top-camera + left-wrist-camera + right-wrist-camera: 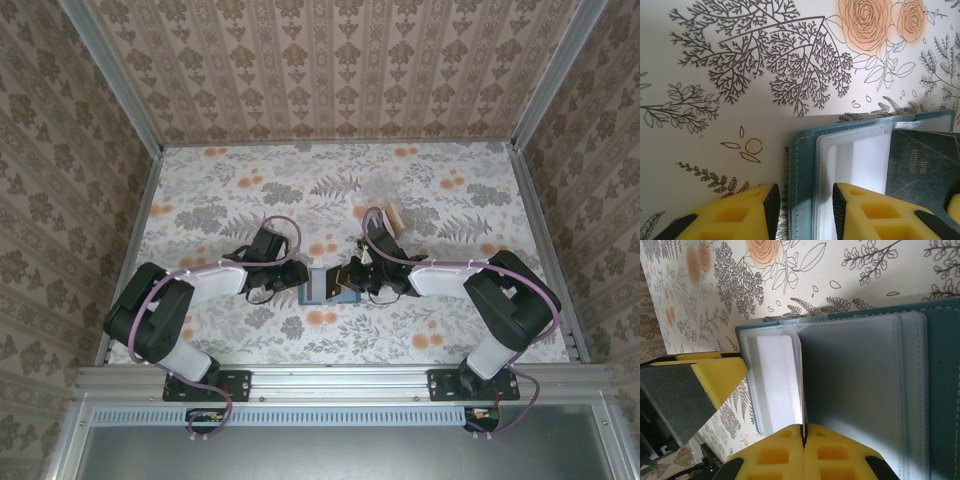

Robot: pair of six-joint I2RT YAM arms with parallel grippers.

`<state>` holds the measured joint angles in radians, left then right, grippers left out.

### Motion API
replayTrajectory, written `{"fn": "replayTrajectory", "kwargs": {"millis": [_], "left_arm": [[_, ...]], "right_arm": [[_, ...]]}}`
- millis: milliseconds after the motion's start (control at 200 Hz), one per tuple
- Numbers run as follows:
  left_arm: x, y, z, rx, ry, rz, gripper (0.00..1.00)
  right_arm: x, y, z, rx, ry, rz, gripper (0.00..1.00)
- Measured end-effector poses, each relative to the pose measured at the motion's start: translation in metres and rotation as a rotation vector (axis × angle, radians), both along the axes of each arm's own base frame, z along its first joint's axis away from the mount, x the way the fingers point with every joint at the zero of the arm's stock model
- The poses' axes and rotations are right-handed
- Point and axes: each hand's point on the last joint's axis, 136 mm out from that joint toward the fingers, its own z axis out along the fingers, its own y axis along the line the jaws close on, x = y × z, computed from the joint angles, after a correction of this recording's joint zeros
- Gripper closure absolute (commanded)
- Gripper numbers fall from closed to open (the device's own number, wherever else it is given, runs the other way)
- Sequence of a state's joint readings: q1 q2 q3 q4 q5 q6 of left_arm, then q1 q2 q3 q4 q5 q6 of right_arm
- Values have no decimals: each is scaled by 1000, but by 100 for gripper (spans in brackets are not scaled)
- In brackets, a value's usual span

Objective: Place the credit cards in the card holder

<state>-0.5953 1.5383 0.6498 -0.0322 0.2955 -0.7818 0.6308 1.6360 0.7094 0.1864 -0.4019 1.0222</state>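
Pinching the dark card by one edge, the right jaws were closed flat on it, its free end angled over the open wallet just beyond them. The left jaws stood apart, straddling the wallet's cover edge, not yet clamped. Thin, stiff and slick, the card probably needed a firm edge grip; the soft wallet wanted pinning by its cover.

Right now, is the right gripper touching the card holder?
Touching. The right wrist view shows the right gripper shut on the card holder, with the thin edge of a grey inner leaf pinched between its yellow fingers.
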Motion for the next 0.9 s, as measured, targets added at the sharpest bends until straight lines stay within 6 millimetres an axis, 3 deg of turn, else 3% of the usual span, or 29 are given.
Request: {"fn": "replayTrajectory", "kwargs": {"millis": [895], "left_arm": [[2, -3, -2, -5, -6, -3, 72]], "right_arm": [[0, 0, 8, 16, -75, 34, 100]]}}
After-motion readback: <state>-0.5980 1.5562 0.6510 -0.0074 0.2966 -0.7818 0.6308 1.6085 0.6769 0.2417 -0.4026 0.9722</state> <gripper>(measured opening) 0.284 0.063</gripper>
